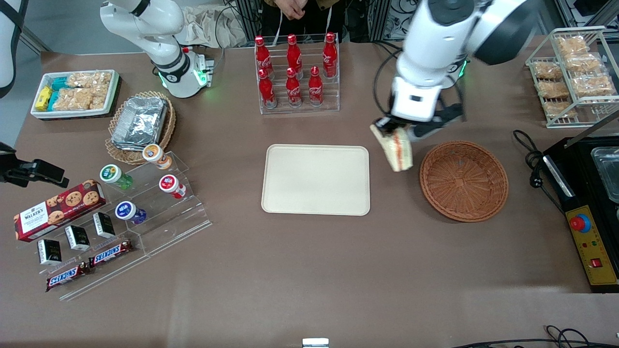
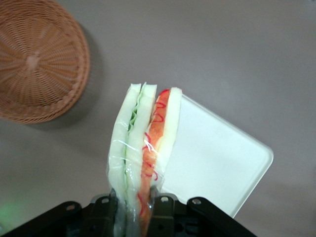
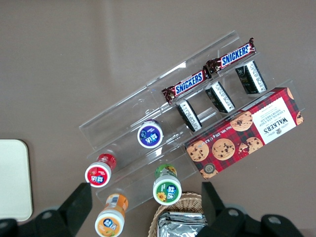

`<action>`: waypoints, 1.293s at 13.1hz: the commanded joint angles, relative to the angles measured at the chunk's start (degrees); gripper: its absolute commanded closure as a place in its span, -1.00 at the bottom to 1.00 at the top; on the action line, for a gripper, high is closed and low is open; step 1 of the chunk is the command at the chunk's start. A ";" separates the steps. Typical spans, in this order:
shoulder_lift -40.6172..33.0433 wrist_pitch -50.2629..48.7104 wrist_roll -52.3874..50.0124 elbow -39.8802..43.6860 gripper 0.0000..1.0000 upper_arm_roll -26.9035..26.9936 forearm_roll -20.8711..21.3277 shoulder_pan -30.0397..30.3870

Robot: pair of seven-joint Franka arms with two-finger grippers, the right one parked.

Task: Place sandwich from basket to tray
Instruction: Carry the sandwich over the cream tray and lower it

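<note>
Snickers bars [image 1: 110, 253] lie nearest the front camera, on the clear stepped stand [image 1: 159, 227] toward the parked arm's end of the table, with the Walkers cookie box [image 1: 58, 209] beside them. Your gripper [image 1: 392, 129] hangs in the air between the tray [image 1: 316, 179] and the basket [image 1: 464, 181], above the bare table. Its fingers [image 2: 106, 210] are clamped on the sandwich [image 1: 397, 148], which hangs from them wrapped in clear film, white bread with orange-red and green layers showing. You can see the basket holds nothing now, and the tray's cream surface carries nothing yet. Red cola bottles [image 1: 292, 70] stand on a rack farther from the front camera than the tray.
</note>
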 commanded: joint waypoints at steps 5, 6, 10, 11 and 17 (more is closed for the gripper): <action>7.85 24.89 10.09 -16.29 1.00 -0.73 2.33 -3.94; 10.39 28.33 9.04 -18.06 1.00 -0.64 4.44 -4.82; 20.50 34.86 1.41 -18.43 1.00 -0.64 17.33 -5.98; 22.78 35.30 -1.66 -18.43 1.00 -0.64 21.64 -5.98; 29.40 38.91 -10.48 -17.64 -0.56 -0.46 37.77 -5.89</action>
